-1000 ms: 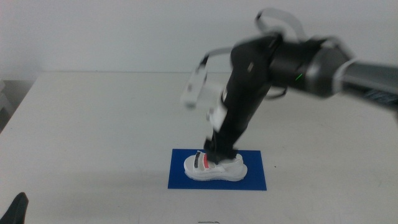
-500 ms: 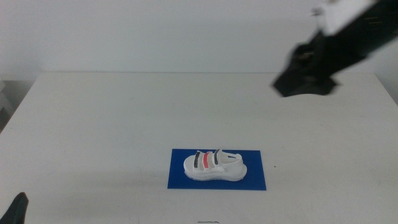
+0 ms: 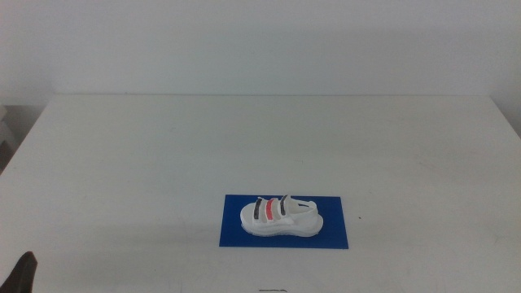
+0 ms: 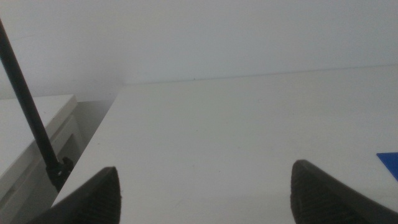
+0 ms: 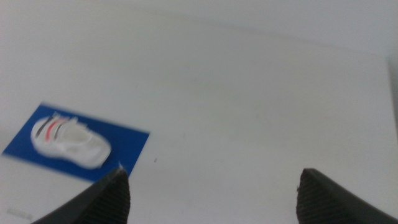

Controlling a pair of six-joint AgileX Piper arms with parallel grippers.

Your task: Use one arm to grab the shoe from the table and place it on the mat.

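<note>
The shoe (image 3: 280, 217), a white chunky-soled sandal with black and red straps, lies flat on the dark-blue mat (image 3: 334, 232) near the table's front, right of centre. The right arm is out of the middle view; its gripper (image 5: 211, 190) is open and empty, high above the table, with the shoe (image 5: 68, 140) and mat (image 5: 127, 146) below and apart from it. The left gripper (image 4: 205, 190) is open and empty, waiting at the table's front left corner; its tip (image 3: 24, 273) shows in the middle view. A corner of the mat (image 4: 388, 160) shows in the left wrist view.
The white table (image 3: 163, 146) is bare around the mat. A white wall stands behind it. In the left wrist view a black rod (image 4: 31, 118) and a white cabinet (image 4: 37, 124) stand beside the table's left edge.
The right arm let go of the shoe on the mat, rose away to the upper right, and has left the middle view. The shoe and mat have not moved.
</note>
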